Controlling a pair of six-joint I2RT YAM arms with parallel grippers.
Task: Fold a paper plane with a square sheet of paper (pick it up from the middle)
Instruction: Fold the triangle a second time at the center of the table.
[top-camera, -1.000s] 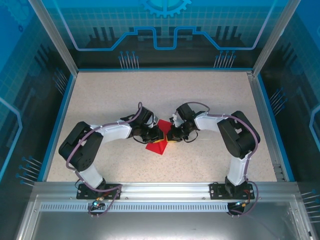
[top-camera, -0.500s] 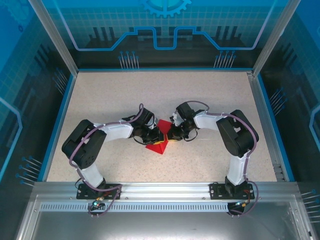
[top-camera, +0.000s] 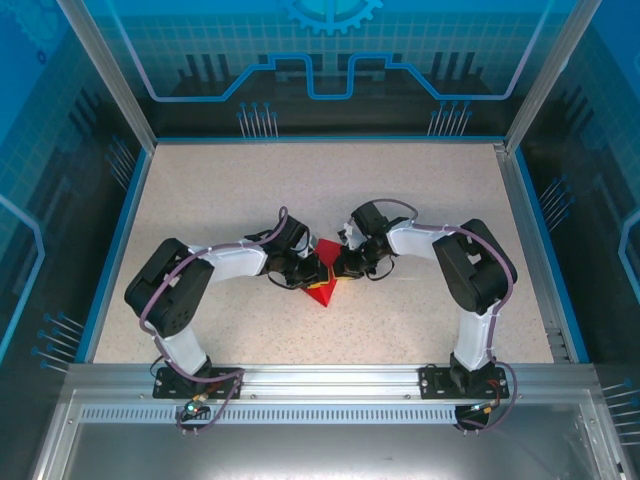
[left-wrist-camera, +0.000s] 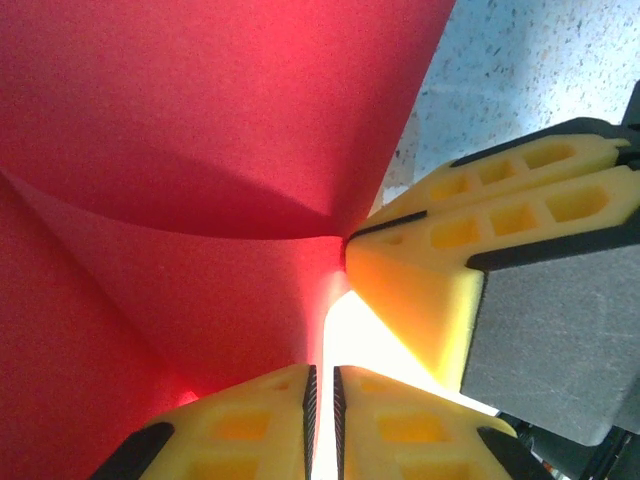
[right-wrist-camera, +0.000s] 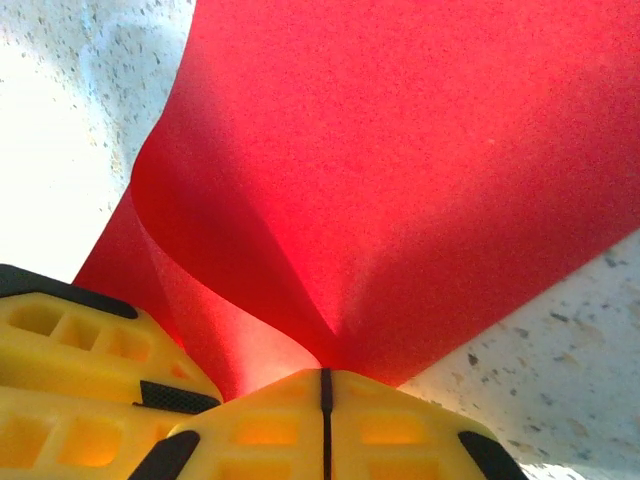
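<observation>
Speckled beige table; blue rim; blue walls; red paper.

A robotics laboratory test cell, seen from above: two white-and-black robot arms, the left arm and the right arm, are bolted side by side to an aluminium rail at the near edge of a speckled beige table. Bare aluminium posts frame the enclosure, and a blue strip borders the table. The translucent blue panels carry printed circuit lines and a gear emblem. Purple cabling runs along the arms, and a slotted metal strip lies in front of their bases.
</observation>
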